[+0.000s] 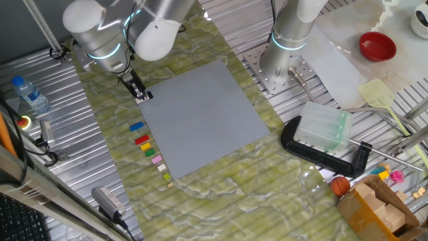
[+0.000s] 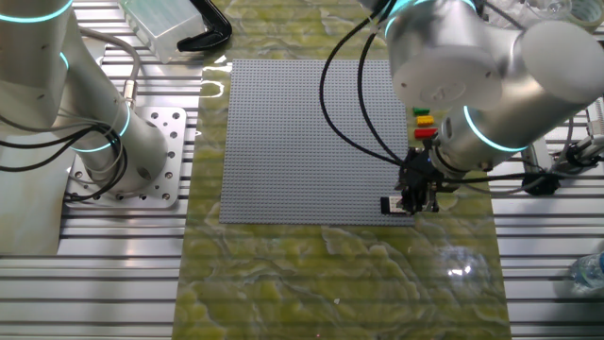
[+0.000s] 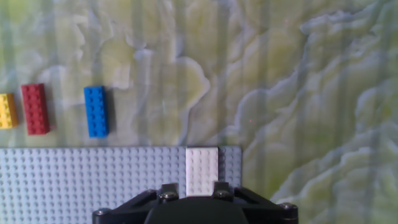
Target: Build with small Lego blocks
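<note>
At the baseplate (image 3: 93, 180) corner, the hand (image 3: 194, 194) hovers over a white block (image 3: 202, 169).

Grey studded baseplate (image 1: 204, 117) lies flat on my green marbled mat (image 1: 227, 191), mid-table. Off its far side, on the ribbed metal top: clear plastic box (image 1: 322, 127) sits on a black clamp (image 1: 324, 154). Red bowl (image 1: 377, 45) further back, well apart. Water bottle (image 1: 30, 94) lies near the opposite edge. Orange ball (image 1: 341, 185) just beside a cardboard box (image 1: 381, 211) w/ small bits, too small to tell.
</note>
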You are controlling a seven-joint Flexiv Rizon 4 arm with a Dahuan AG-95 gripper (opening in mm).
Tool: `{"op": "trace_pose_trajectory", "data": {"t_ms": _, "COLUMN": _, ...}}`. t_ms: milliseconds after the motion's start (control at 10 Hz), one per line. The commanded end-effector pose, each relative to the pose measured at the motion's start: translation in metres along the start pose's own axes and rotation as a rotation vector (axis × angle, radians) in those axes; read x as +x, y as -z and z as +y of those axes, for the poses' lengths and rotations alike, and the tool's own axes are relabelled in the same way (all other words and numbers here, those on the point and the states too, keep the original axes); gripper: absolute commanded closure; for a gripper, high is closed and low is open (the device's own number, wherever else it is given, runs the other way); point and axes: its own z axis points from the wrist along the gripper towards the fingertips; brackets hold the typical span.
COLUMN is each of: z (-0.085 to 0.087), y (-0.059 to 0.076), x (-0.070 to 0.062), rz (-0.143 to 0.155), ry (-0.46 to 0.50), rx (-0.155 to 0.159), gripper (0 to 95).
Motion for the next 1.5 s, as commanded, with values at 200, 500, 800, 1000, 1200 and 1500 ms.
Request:
{"op": "trace_pose_trajectory", "data": {"t_ms": 200, "z": 0.0, "y": 0.002, "x": 0.0, "rz": -0.007, "ry": -0.001, "rx": -0.001, "gripper": 95.0}}
{"op": "trace_pose_trajectory", "data": {"t_ms": 500, "z": 0.0, "y": -0.003, "x": -0.004, "rz": -0.009, "ry": -0.003, "rx": 0.001, "gripper": 95.0}}
{"op": "trace_pose_trajectory", "data": {"t_ms": 800, "z": -0.001, "y": -0.007, "x": -0.005, "rz": -0.008, "ry": -0.004, "rx": 0.005, "gripper": 95.0}}
{"op": "trace_pose_trajectory", "data": {"t_ms": 1000, "z": -0.002, "y": -0.008, "x": -0.003, "rz": -0.007, "ry": -0.002, "rx": 0.006, "gripper": 95.0}}
{"op": "trace_pose_trajectory", "data": {"t_ms": 1200, "z": -0.002, "y": -0.01, "x": -0.001, "rz": -0.003, "ry": 0.0, "rx": 0.007, "gripper": 95.0}}
{"op": "trace_pose_trajectory", "data": {"t_ms": 1500, "z": -0.002, "y": -0.012, "x": 0.001, "rz": -0.003, "ry": 0.003, "rx": 0.01, "gripper": 95.0}}
